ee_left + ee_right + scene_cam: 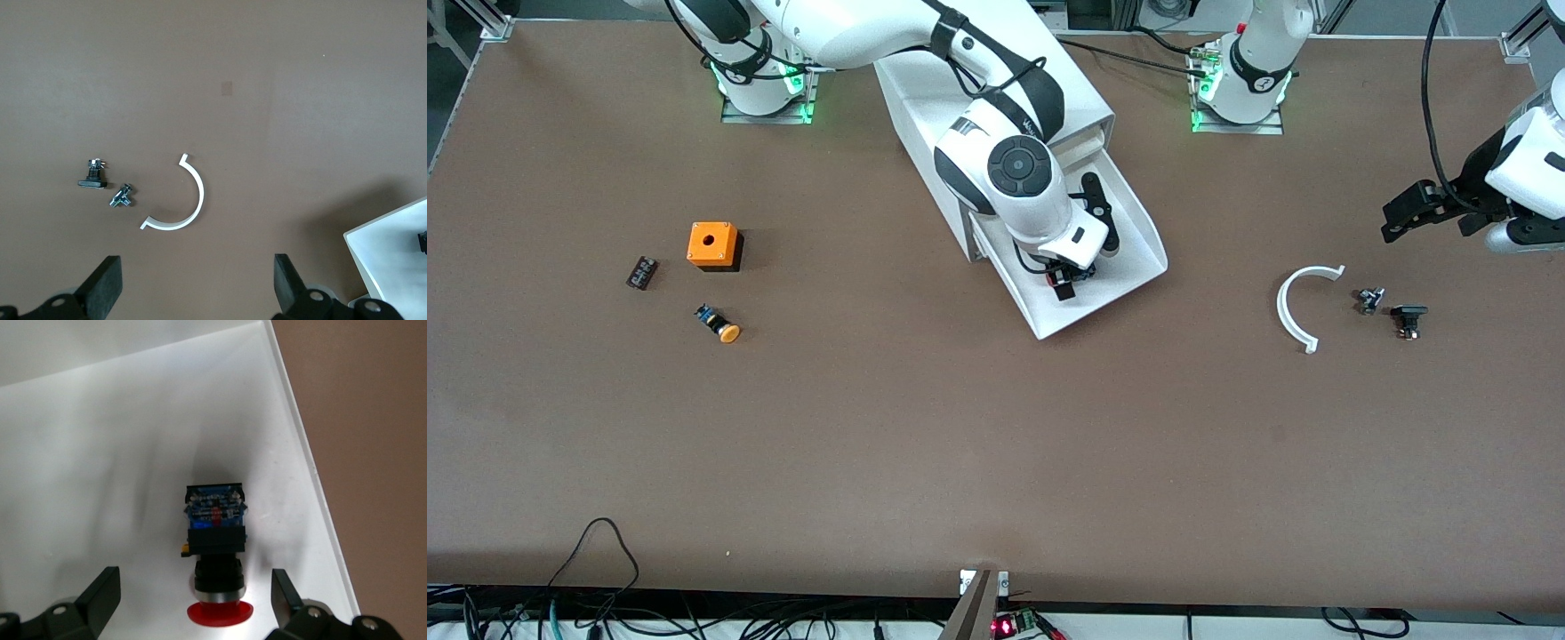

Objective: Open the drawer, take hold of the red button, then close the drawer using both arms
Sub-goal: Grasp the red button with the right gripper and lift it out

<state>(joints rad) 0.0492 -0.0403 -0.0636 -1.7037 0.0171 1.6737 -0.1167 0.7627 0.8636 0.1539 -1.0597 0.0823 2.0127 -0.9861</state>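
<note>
The lowest drawer [1141, 242] of the white cabinet [1087, 100] is pulled out. The red-capped button [1063, 284] lies on its side on the drawer's floor [100, 453], near the drawer's front end. In the right wrist view the button [215, 540] shows its red cap, black body and blue base. My right gripper [195, 590] is open, low over the drawer, with one finger on each side of the button's cap and apart from it; in the front view the right gripper [1069, 277] is mostly hidden under its hand. My left gripper [1400, 218] is open and empty [197, 277], waiting above the table at the left arm's end.
A white curved piece [1294, 307] and two small dark parts [1369, 300] [1408, 318] lie on the table below the left gripper. At the right arm's end lie an orange box with a hole [713, 245], an orange-capped button [719, 324] and a small black part [641, 272].
</note>
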